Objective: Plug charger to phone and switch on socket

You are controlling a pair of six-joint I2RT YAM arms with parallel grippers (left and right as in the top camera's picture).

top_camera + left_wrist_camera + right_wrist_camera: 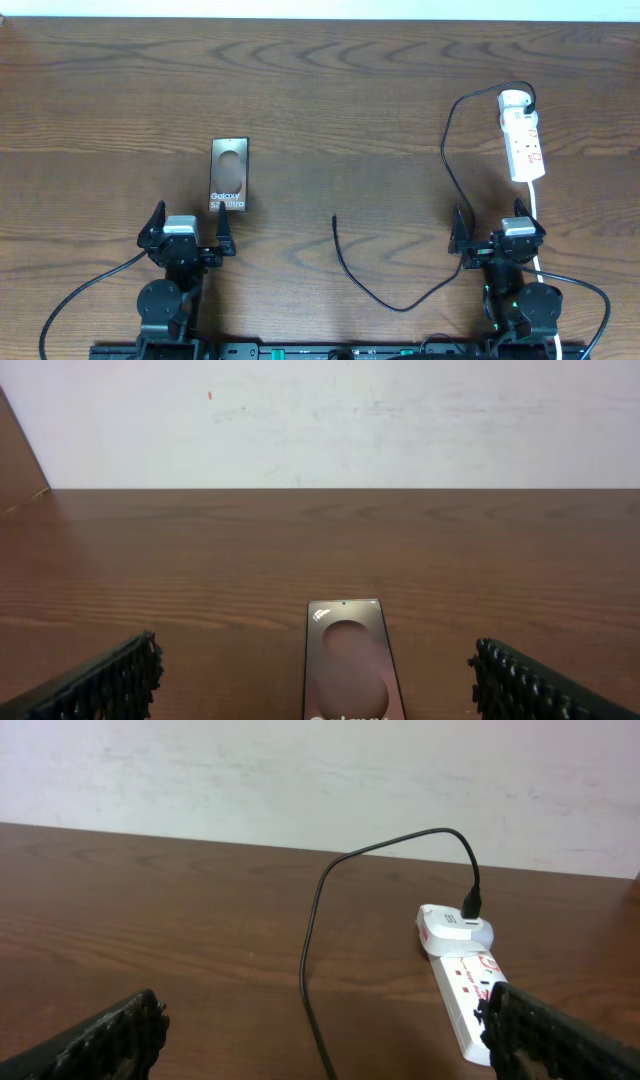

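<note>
The phone lies flat on the table left of centre, its lettering toward me; it also shows in the left wrist view. My left gripper is open and empty just in front of it. The white socket lies at the far right, also in the right wrist view. The black charger cable runs from a plug at the socket's rounded end, loops down and ends in a free tip mid-table. It also shows in the right wrist view. My right gripper is open and empty below the socket.
The socket's thick white cord runs down beside my right arm. Black arm cables trail at the front edge. A white wall stands behind the table's far edge.
</note>
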